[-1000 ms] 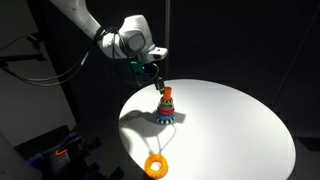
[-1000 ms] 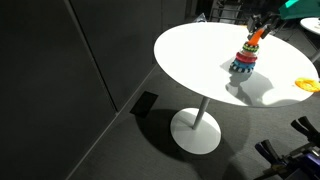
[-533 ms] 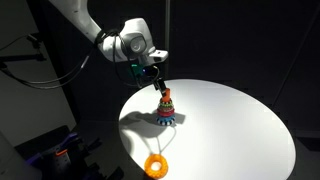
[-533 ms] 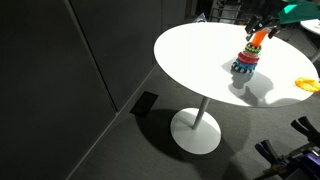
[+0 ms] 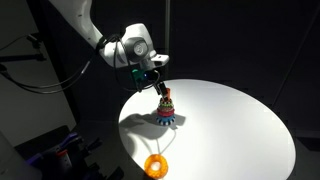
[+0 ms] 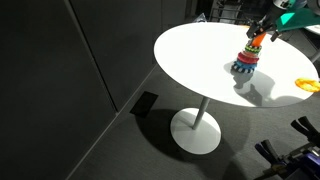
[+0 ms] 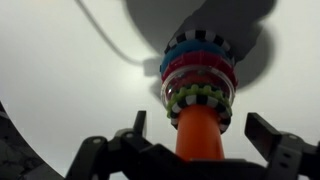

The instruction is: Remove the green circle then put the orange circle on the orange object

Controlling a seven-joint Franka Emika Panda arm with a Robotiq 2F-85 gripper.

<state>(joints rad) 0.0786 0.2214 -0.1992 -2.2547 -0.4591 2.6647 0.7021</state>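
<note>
The little stacking tower (image 5: 166, 108) (image 6: 246, 60) stands on the white round table (image 5: 230, 125). In the wrist view its orange object (image 7: 198, 130) rises as a cone from the top. The green circle (image 7: 200, 98) sits around its foot, above red and blue layers. My gripper (image 7: 200, 125) (image 5: 158, 82) (image 6: 262, 28) hovers just over the cone. It is open, with a finger on each side of the cone and neither touching it. The orange circle (image 5: 155, 166) (image 6: 306, 85) lies flat on the table near its edge, well away from the tower.
The table (image 6: 190, 50) stands on a single pedestal with a round foot (image 6: 195, 130) on dark carpet. Dark curtains surround the scene. Dark equipment (image 5: 60, 150) sits on the floor beside the table.
The jaws have spread wider around the orange cone. The arm has shifted only slightly; tower and orange circle have not moved.
</note>
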